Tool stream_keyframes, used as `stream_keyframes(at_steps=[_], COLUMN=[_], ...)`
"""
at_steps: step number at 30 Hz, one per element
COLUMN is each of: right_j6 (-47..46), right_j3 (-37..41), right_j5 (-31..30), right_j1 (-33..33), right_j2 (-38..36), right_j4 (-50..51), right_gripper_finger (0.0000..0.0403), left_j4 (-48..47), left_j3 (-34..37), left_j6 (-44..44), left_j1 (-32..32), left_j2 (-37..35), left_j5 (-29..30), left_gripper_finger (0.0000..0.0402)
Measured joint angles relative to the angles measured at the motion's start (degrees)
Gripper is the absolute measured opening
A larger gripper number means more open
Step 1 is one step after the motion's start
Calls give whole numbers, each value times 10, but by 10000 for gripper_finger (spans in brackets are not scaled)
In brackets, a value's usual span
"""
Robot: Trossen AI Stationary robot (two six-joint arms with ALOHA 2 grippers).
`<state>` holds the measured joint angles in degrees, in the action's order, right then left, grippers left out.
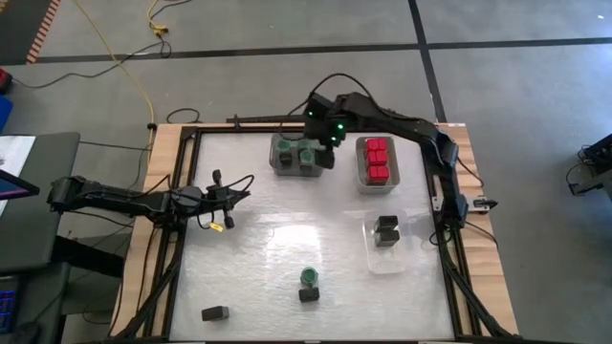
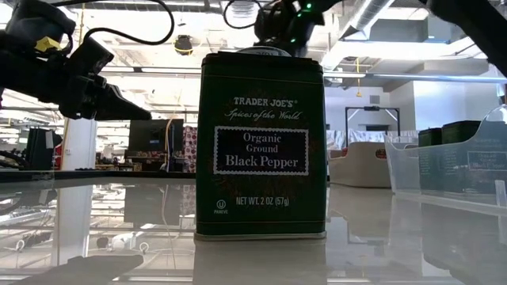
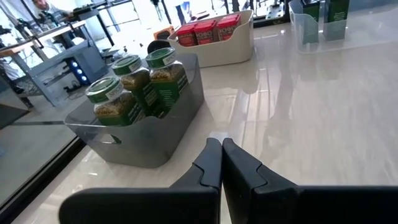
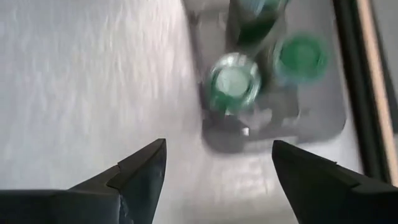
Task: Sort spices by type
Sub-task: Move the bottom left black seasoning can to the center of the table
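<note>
Three green-lidded jars (image 3: 134,81) stand in a grey tray (image 1: 296,158) at the far middle. Red-topped boxes (image 1: 378,161) fill a white tray. Two dark tins (image 1: 386,231) stand in a clear tray (image 1: 385,256). Loose on the table are a green-lidded jar (image 1: 309,276), a black pepper tin (image 1: 308,295) just in front of it, and a dark tin (image 1: 216,312) at the near left. My right gripper (image 4: 217,168) hangs open above the grey tray's edge, pointing down, with nothing between its fingers. My left gripper (image 3: 221,163) is shut and empty at the table's left.
The pepper tin (image 2: 261,146) stands close before the low camera and blocks the middle of that view. The three trays line the far and right parts of the table. Bare tabletop (image 1: 258,248) lies between the left arm and the loose jar.
</note>
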<state>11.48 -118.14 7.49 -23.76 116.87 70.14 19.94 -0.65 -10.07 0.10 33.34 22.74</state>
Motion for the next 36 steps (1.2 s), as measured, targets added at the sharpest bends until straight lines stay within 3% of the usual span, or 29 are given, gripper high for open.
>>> stream_keyframes(at_steps=[4,10,20,28,36], right_j6=[-27,-107,-293,-354,-373], right_j3=[77,291,610,795,820], right_j5=[0,-6,-208,-257,-259], right_j1=[19,60,217,319,346], right_j2=[-58,-198,-417,-453,-454], right_j4=[-17,-145,-370,-649,-677], right_gripper_finger=[311,305,304,304,304], left_j4=[-1,-6,-4,1,6], left_j3=[0,0,0,-18,-35], left_j6=[-1,5,70,138,197], left_j1=[0,0,0,0,0], left_j2=[0,0,0,0,-1], left_j5=[10,11,11,10,10], left_gripper_finger=[0,0,0,0,0])
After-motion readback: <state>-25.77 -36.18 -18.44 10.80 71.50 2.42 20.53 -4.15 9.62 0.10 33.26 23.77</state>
